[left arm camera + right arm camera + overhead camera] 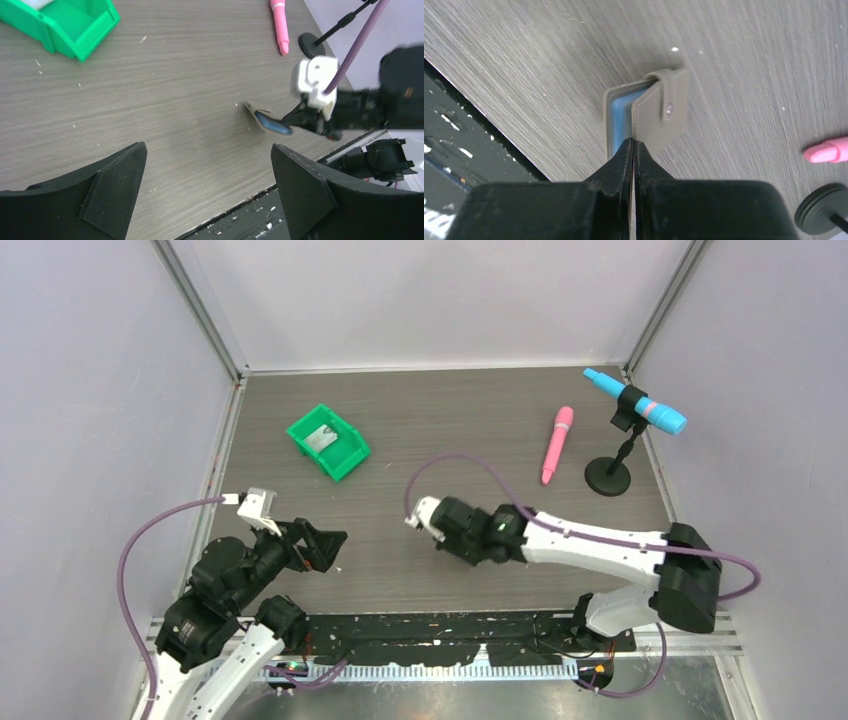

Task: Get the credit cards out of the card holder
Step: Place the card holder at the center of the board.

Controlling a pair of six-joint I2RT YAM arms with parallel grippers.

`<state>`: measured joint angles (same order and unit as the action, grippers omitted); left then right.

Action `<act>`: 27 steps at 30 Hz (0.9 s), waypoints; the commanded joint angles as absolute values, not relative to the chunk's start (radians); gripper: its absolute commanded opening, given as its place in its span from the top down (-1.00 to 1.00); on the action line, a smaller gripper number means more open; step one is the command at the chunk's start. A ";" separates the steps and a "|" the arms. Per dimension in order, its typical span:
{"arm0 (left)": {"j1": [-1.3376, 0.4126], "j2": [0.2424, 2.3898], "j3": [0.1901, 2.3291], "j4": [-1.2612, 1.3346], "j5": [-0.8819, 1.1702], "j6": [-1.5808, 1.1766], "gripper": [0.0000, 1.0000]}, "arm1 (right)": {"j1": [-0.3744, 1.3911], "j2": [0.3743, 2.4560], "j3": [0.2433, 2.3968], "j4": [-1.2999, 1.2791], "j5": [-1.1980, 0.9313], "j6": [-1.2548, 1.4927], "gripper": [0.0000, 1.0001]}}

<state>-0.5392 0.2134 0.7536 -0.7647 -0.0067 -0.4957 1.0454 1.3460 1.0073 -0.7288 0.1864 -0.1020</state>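
The card holder (pixel 659 114) stands on edge on the table, grey outside with a snap tab and light blue inside. It also shows in the left wrist view (pixel 270 123). My right gripper (pixel 634 142) is shut on one cover leaf of it. In the top view my right gripper (pixel 440 530) hides the holder. One pale grey-white credit card (pixel 320 437) lies in the green bin (pixel 345 455). No other card shows. My left gripper (pixel 322 546) is open and empty at the near left, its fingers (pixel 115 185) wide apart over bare table.
A pink pen (pixel 556 443) lies at the back right. A black stand (pixel 610 476) holding a blue microphone (pixel 640 405) is beside it. The green bin (pixel 75 25) sits at the back left. The table's front edge with black rail is near both grippers.
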 commanded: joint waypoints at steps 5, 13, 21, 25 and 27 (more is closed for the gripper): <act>-0.543 0.286 0.716 -0.806 0.074 -0.608 -0.98 | 1.290 1.563 0.936 -0.457 0.555 0.040 0.71; -0.543 0.401 0.653 -0.742 0.169 -0.653 -0.91 | 1.301 1.437 0.785 -0.270 0.428 0.230 0.00; -0.545 0.548 0.588 -0.540 0.248 -0.705 -0.77 | 1.291 1.138 0.652 -0.228 0.476 0.667 -0.24; -0.582 0.694 0.602 -0.466 0.262 -0.690 -0.67 | 1.260 1.069 0.620 -0.297 0.557 0.856 -0.19; -0.623 0.755 0.627 -0.441 0.237 -0.681 -0.65 | 1.228 1.039 0.602 -0.335 0.569 0.938 -0.18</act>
<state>-0.5671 0.6613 0.5900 -0.5774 0.2260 -0.6926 1.2720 1.0946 0.6384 -0.2745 0.4782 0.6716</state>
